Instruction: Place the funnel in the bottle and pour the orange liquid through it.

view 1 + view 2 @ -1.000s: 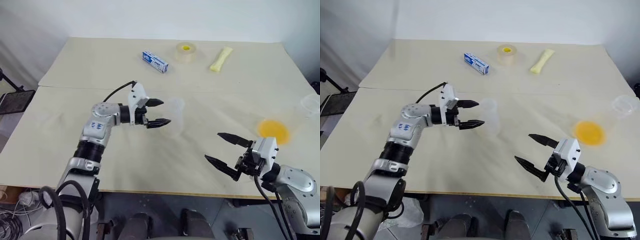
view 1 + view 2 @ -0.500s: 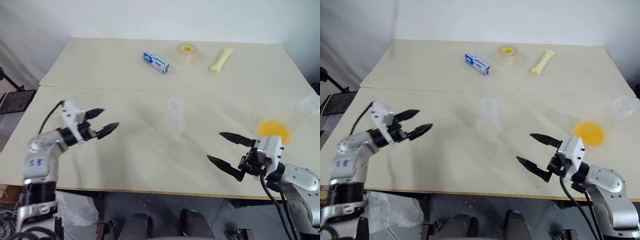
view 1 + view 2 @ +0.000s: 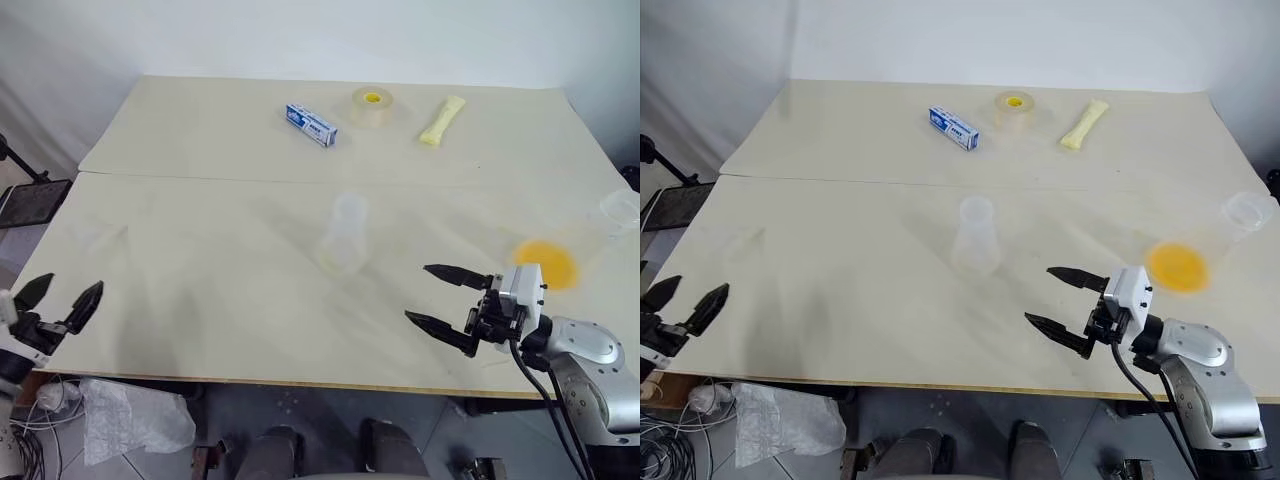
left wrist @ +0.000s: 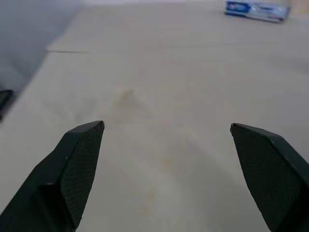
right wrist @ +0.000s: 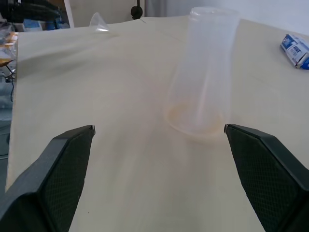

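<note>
1. Clear plastic, the bottle (image 3: pixel 974 238) stood upright mid-table, well ahead of the right gripper (image 3: pixel 1064 298), whose black fingers were spread wide, holding nothing.
2. Near the table's left edge the funnel (image 5: pixel 98 21) lay, ahead of the left gripper (image 3: pixel 684 301), also spread and empty.
3. Orange liquid (image 3: pixel 1178 267) sat right of the bottle.

One bottle (image 3: pixel 342 238), one funnel (image 5: pixel 98 21), one cup (image 3: pixel 1246 213), one tape roll (image 3: pixel 372 104), one blue box (image 3: pixel 310 123)

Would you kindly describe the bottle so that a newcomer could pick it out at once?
Start at the table and look to its middle. The bottle stands there upright and alone, a clear vessel with a wide base and open top. The clear cup holding the orange liquid lies tipped near the right edge.
</note>
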`<control>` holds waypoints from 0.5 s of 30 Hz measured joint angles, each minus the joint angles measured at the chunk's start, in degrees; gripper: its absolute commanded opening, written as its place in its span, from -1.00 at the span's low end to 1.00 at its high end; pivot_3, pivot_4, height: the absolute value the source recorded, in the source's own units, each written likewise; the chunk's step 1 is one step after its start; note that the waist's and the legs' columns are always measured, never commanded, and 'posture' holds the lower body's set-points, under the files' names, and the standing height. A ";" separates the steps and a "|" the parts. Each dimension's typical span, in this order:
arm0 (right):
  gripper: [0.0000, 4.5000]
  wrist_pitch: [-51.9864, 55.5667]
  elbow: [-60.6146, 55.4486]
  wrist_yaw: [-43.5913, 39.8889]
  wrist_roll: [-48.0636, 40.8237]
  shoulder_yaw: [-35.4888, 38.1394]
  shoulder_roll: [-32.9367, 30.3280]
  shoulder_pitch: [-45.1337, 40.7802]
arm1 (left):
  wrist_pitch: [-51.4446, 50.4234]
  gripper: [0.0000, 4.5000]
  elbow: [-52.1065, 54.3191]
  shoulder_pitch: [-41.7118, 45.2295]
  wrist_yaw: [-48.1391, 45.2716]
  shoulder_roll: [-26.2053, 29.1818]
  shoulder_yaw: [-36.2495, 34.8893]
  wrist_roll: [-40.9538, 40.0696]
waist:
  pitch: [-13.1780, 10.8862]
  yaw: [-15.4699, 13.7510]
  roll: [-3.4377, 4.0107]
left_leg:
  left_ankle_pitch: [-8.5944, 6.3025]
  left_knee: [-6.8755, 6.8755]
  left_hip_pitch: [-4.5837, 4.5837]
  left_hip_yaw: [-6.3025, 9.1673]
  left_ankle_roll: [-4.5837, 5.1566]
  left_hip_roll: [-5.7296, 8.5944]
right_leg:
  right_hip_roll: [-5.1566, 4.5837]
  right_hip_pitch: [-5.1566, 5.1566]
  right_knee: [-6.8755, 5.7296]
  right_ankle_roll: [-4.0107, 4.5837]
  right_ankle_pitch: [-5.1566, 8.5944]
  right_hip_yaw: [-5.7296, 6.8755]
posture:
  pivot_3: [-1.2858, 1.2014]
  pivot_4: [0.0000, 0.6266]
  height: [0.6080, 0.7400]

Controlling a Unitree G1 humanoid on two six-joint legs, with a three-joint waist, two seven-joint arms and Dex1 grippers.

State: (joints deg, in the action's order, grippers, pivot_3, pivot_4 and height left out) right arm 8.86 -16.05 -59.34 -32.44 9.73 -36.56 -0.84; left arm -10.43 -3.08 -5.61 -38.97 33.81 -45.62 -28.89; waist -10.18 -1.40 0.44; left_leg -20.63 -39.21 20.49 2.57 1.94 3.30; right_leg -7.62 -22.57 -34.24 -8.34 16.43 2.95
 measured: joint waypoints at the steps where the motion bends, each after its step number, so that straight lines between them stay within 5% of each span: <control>1: 1.00 -0.01 0.26 -0.06 0.00 -0.03 0.00 -0.16 | 0.01 0.98 0.00 0.03 0.60 0.00 -0.07 -0.09 | 0.00 0.05 0.00 | 0.00 0.00 0.00 0.00 -0.01 -0.01 | 0.01 0.00 -0.04 0.00 0.00 0.00 | 0.03 -0.52 1.00; 8: 1.00 -0.02 0.68 -0.02 0.00 -0.30 0.15 -0.53 | -3.35 0.98 -3.13 5.65 7.59 1.49 0.43 -0.14 | 0.00 0.07 -0.01 | 0.00 0.00 0.00 -0.01 -0.01 0.00 | 0.09 -0.04 -0.12 0.00 0.00 0.02 | 0.03 -0.52 1.00; 15: 1.00 0.00 0.67 0.26 0.04 -0.38 0.37 -0.67 | -1.49 0.98 -17.24 15.69 7.77 5.77 5.72 2.54 | 0.01 0.13 -0.01 | 0.00 0.01 -0.01 -0.05 0.00 0.09 | 0.17 -0.13 -0.30 0.00 0.00 0.19 | 0.03 -0.52 1.00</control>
State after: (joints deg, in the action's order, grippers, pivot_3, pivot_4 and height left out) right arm 8.86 -15.39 -59.08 -32.40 9.35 -36.19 -1.51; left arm -11.92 -20.32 10.08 -31.19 39.57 -39.90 -26.35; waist -10.17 -1.27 0.43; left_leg -20.64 -39.21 20.48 2.52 1.94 3.39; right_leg -7.45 -22.70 -34.55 -8.34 16.43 3.14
